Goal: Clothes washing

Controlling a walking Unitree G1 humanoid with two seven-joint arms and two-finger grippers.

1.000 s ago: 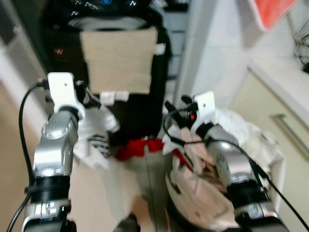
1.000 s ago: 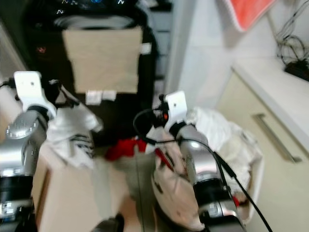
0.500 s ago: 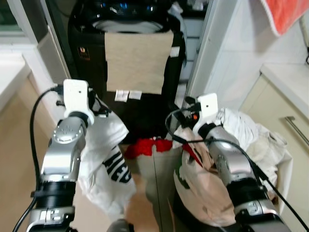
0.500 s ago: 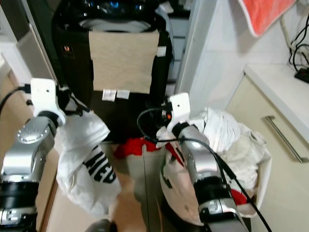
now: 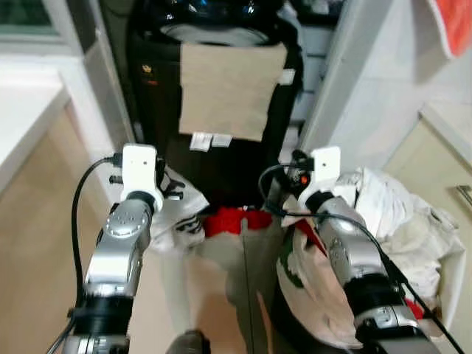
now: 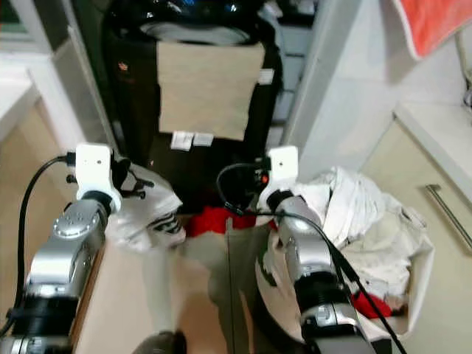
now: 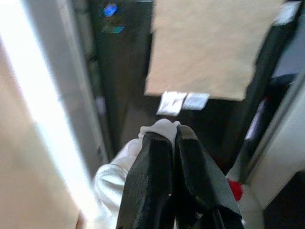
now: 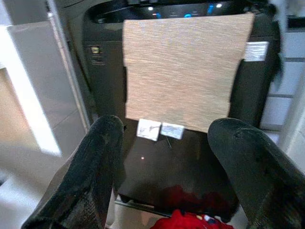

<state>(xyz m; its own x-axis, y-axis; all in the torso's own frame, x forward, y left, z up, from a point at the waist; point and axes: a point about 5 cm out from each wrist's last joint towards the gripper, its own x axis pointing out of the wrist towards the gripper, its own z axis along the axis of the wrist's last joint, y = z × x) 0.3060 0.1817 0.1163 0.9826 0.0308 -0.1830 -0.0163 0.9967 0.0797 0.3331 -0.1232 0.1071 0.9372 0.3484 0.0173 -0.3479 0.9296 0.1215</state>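
Across the upper centre of the head view, the tall black top-loading washing machine (image 5: 214,96) is standing with a beige woven cloth (image 5: 232,87) draped down its front. At lower right, the white laundry basket (image 6: 413,295) is sitting heaped with pale clothes. Left of centre, the left gripper (image 7: 172,143) is pinching a white printed garment (image 6: 147,210) clear of the floor, probably for loading. The right gripper (image 8: 164,138) is hovering spread and empty, above a red garment (image 5: 236,220) at the machine's foot.

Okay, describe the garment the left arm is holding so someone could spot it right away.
Start at the black washing machine with a beige cloth draped over its front. Below and left of it, the left gripper has its jaws shut on a white garment, the one with bold black lettering.
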